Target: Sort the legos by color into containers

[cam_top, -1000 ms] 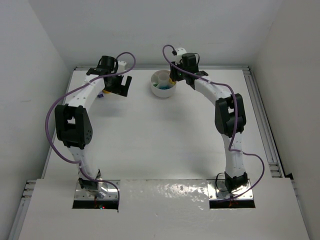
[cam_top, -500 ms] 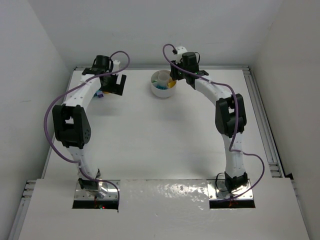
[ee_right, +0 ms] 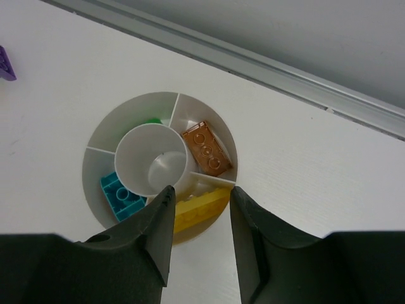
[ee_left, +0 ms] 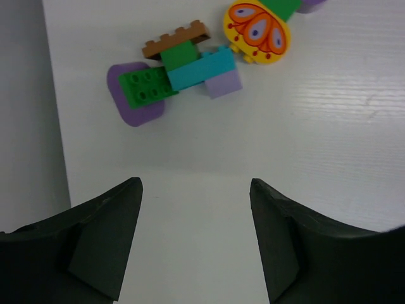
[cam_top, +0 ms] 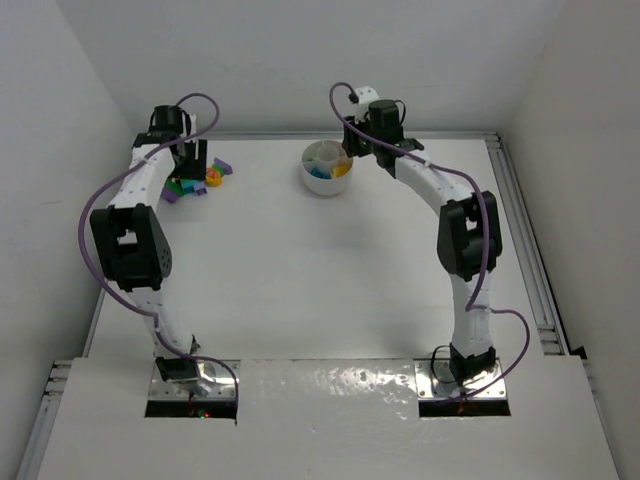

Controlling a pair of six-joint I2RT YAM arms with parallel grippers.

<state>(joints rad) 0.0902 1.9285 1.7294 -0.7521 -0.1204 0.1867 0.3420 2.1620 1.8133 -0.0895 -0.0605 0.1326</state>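
A loose pile of legos (ee_left: 190, 69) lies at the table's far left: green (ee_left: 150, 87), teal (ee_left: 201, 69), brown (ee_left: 176, 41), lilac, a flat purple piece and a yellow butterfly piece (ee_left: 256, 31). My left gripper (ee_left: 193, 190) hangs open just short of the pile (cam_top: 190, 185), with nothing between its fingers. The round white dish (ee_right: 87, 174) has teal (ee_right: 121, 195), brown (ee_right: 207, 149) and a bit of green in separate wedges. My right gripper (ee_right: 200, 193) hangs part open well above the dish (cam_top: 320, 188), over a yellow lego (ee_right: 202, 206) that is down in the near wedge.
A metal rail (ee_right: 253, 63) runs along the table's back edge just behind the dish. One purple piece (ee_right: 5, 63) lies on the table left of the dish. The left wall (ee_left: 25, 126) stands close beside the lego pile.
My left arm swung left and back, uncovering the lego pile, and its jaws narrowed somewhat. My right gripper stayed at the dish, shifting only slightly.
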